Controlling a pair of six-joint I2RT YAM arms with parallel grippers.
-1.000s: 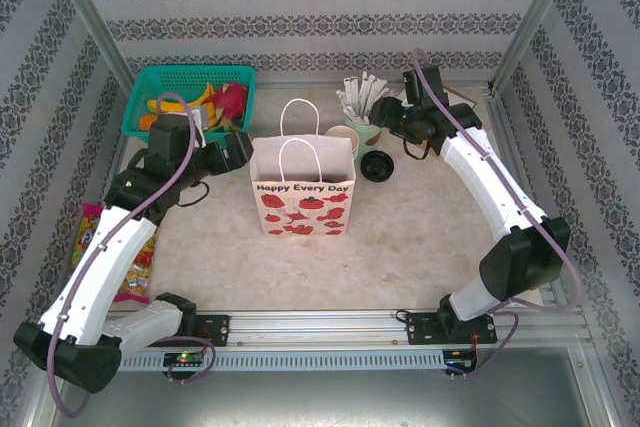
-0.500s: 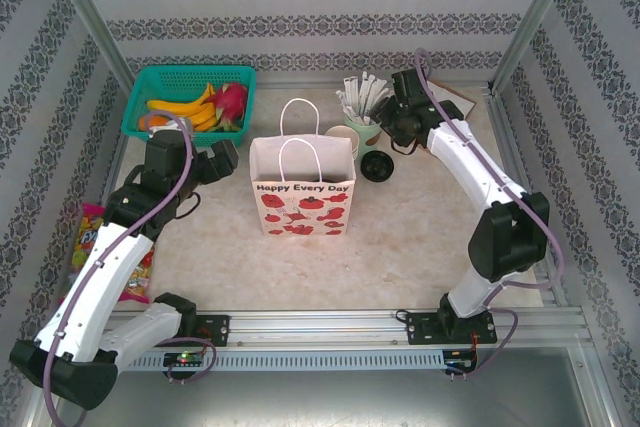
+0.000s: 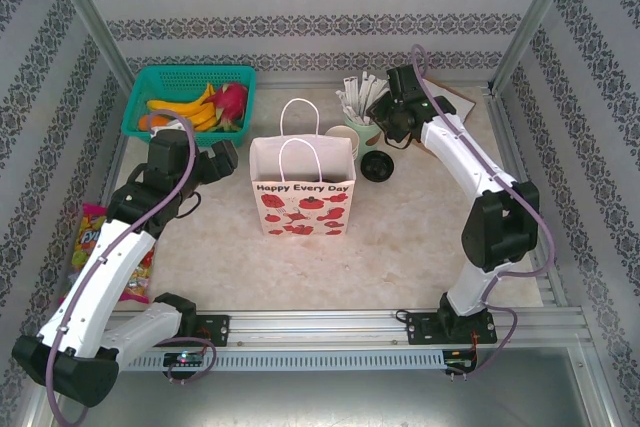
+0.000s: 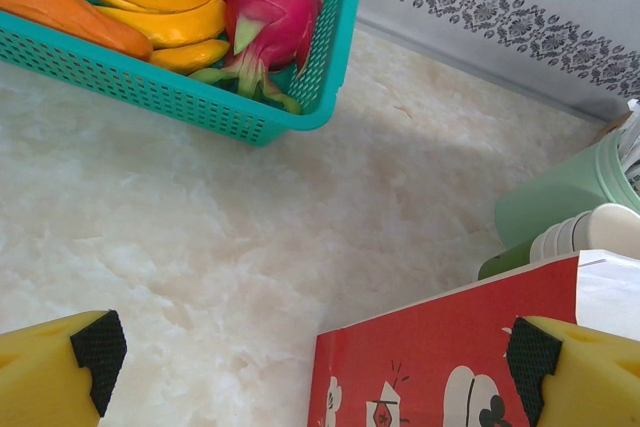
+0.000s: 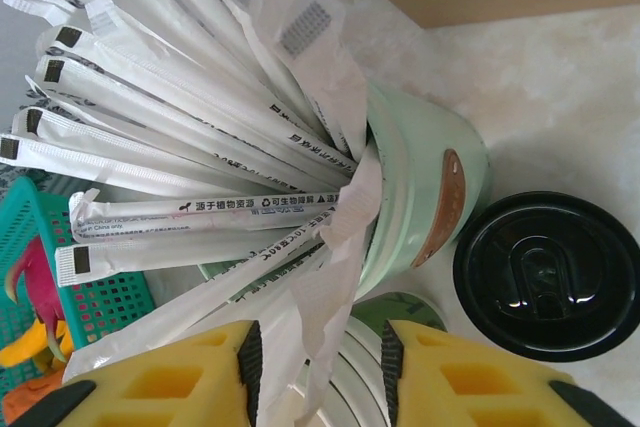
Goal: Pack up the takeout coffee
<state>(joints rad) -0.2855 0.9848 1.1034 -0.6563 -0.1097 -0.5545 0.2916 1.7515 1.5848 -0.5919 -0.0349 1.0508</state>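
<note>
Swung toward the far edge since the earlier frame: right gripper (image 3: 380,115), now over the stick cup (image 5: 425,182); jaws narrowed but visibly apart, with wrapped sticks (image 5: 200,147) under the gap. Left gripper (image 4: 315,352): shifted slightly, jaws wide with nothing between them, just left of the bag (image 3: 302,197). Coffee (image 5: 545,277): black lid loose, flat on the table (image 3: 430,237) near the far edge, right of the bag, just beside the stick cup. Basket (image 3: 145,97): far left corner.
</note>
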